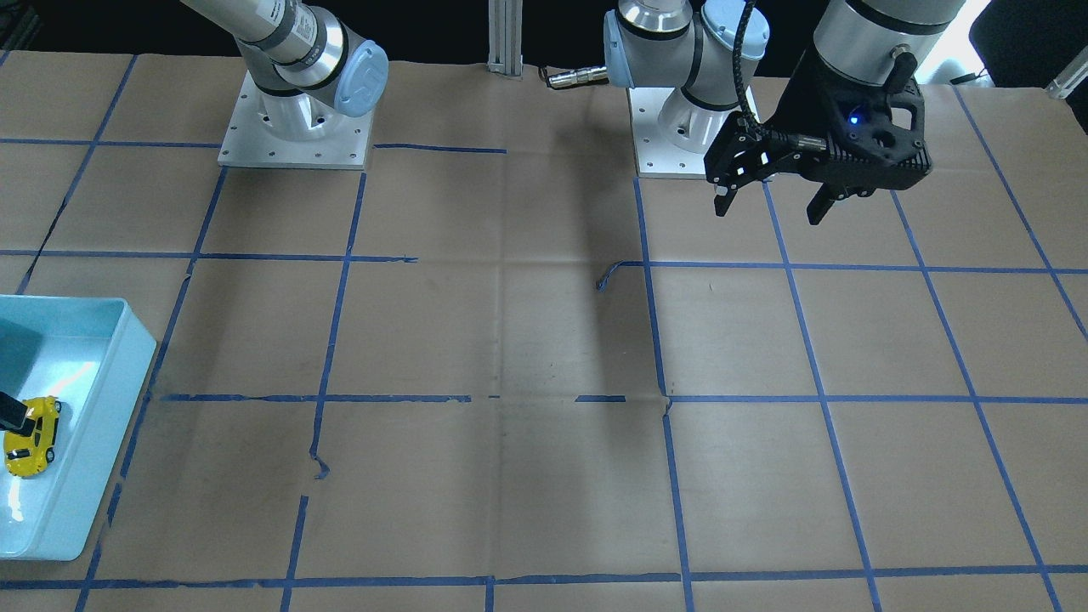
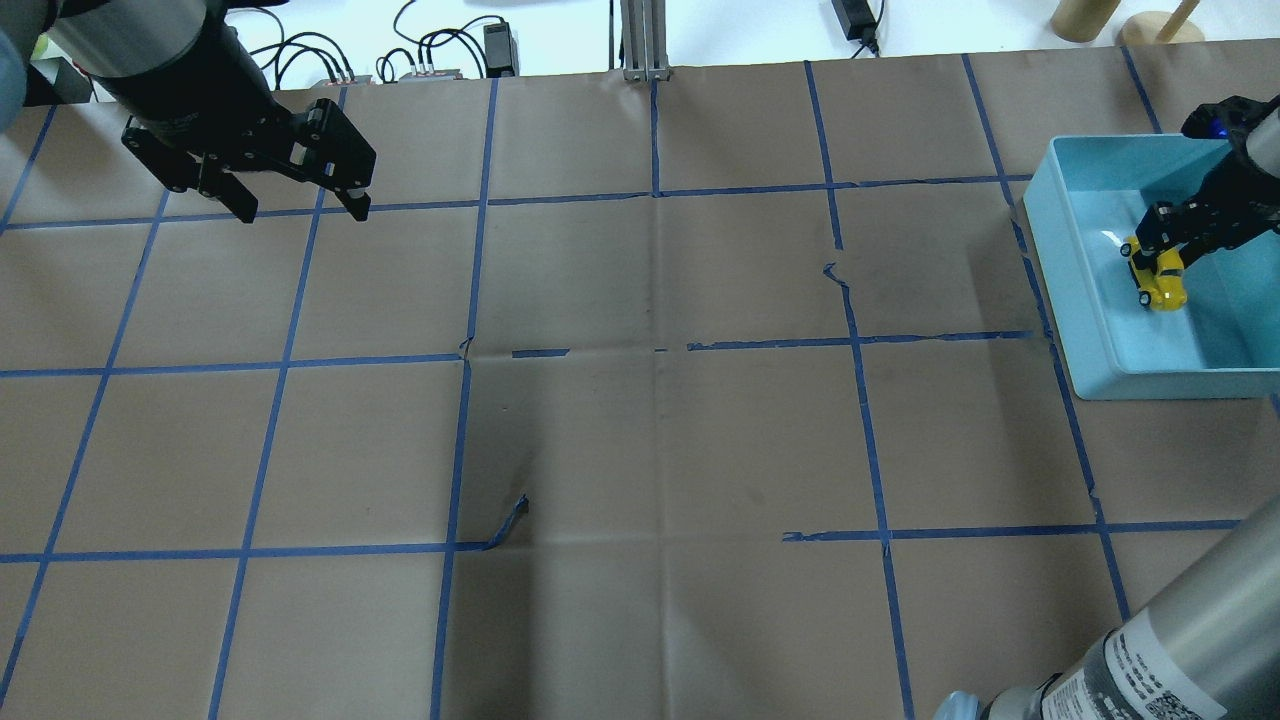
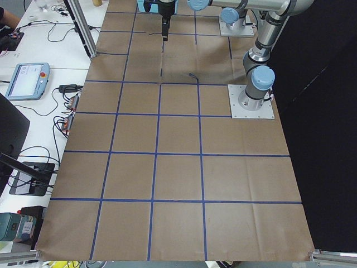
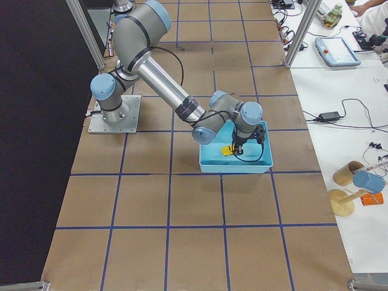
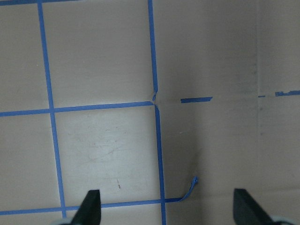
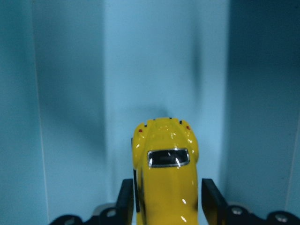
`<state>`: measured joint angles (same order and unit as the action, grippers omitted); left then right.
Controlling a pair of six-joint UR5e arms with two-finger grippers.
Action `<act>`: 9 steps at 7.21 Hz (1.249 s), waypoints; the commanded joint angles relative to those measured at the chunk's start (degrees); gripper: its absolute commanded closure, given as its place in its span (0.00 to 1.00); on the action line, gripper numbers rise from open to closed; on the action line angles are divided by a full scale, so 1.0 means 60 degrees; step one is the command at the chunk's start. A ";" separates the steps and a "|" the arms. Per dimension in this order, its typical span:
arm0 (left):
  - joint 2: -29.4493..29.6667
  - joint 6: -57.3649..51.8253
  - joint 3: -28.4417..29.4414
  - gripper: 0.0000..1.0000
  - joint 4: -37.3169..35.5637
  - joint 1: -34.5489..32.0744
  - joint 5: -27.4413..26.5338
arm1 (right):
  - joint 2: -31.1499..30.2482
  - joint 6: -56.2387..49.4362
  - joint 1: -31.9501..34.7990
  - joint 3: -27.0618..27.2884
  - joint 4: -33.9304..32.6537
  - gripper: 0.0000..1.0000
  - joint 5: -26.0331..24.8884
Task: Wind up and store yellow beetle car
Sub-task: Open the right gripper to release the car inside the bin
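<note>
The yellow beetle car [image 6: 165, 187] lies on the floor of a light-blue bin [image 2: 1060, 290] on the table's right side. It also shows in the front view [image 1: 32, 438], the overhead view [image 2: 1162, 285] and the right side view [image 4: 226, 150]. My right gripper [image 6: 166, 192] reaches down into the bin. Its fingers [image 6: 125, 201] sit at both sides of the car's one end. My left gripper [image 2: 304, 214] is open and empty. It hangs above the bare table, as the front view [image 1: 768, 214] (at the right) and its wrist view [image 5: 166, 206] show.
The table is covered with brown paper marked by a blue tape grid [image 2: 655, 195]. The bin [image 1: 127, 357] stands well in from the table's edge. A loose curl of tape [image 5: 191, 185] lies below my left gripper. Both arm bases [image 1: 293, 144] stand at the table's robot side.
</note>
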<state>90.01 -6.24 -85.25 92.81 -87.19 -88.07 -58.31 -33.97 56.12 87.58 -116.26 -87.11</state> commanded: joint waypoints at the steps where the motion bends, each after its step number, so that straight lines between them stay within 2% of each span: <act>1: -0.0002 0.0000 0.0000 0.01 0.0029 0.0000 -0.0014 | -0.0460 0.0124 0.0022 -0.0137 0.0635 0.00 -0.0013; 3: 0.0028 0.0000 0.0015 0.01 0.0000 0.0000 0.0015 | -0.1336 0.0431 0.0283 -0.0897 0.1764 0.00 0.0002; 4: 0.0013 0.0000 0.0000 0.01 0.0000 0.0000 0.0000 | -0.1805 0.0418 0.0851 -0.1292 0.2639 0.00 0.0002; 6: 0.0028 0.0000 0.0000 0.01 0.0000 0.0000 0.0015 | -0.3064 0.0257 0.2037 -0.2273 0.5565 0.00 -0.0158; 8: 0.0071 0.0000 0.0015 0.01 0.0000 0.0000 0.0029 | -0.3347 0.0023 0.4053 -0.3095 0.6337 0.00 -0.0974; 9: 0.0028 0.0000 0.0000 0.01 0.0000 0.0000 0.0015 | -0.3421 0.0167 0.4935 -0.3098 0.6412 0.00 -0.1081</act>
<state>90.31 -6.24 -85.20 92.81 -87.19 -87.94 -78.01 -33.33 78.96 70.09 -79.35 -91.92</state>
